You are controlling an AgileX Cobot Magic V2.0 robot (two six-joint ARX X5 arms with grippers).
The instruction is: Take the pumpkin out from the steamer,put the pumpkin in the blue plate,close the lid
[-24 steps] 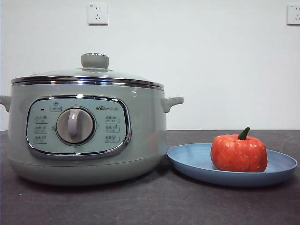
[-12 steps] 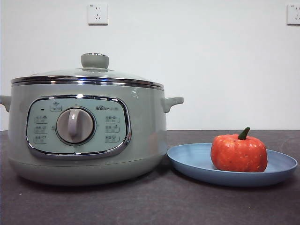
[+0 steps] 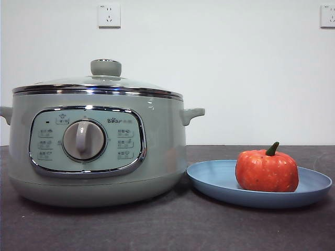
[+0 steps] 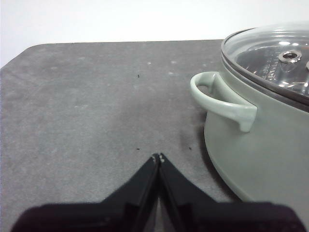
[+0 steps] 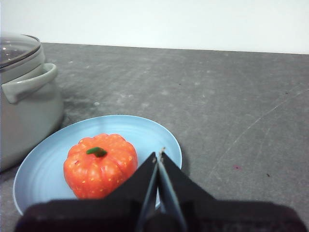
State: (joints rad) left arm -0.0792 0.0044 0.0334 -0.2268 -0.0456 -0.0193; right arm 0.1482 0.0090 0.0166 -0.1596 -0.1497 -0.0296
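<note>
The sage-green steamer [image 3: 97,149] stands at the left with the glass lid [image 3: 99,82] closed on it. The orange pumpkin [image 3: 266,170] sits upright in the blue plate [image 3: 214,180] to the steamer's right. My left gripper [image 4: 158,156] is shut and empty above the table beside the steamer's side handle [image 4: 223,100]; the lid [image 4: 270,53] shows there too. My right gripper [image 5: 159,154] is shut and empty, held back from the pumpkin [image 5: 100,165] in the plate [image 5: 43,164]. Neither gripper shows in the front view.
The dark grey tabletop [image 3: 167,230] runs across the front. Two wall sockets [image 3: 109,15] sit high on the white wall behind. The steamer's other handle [image 5: 29,82] is near the plate's edge.
</note>
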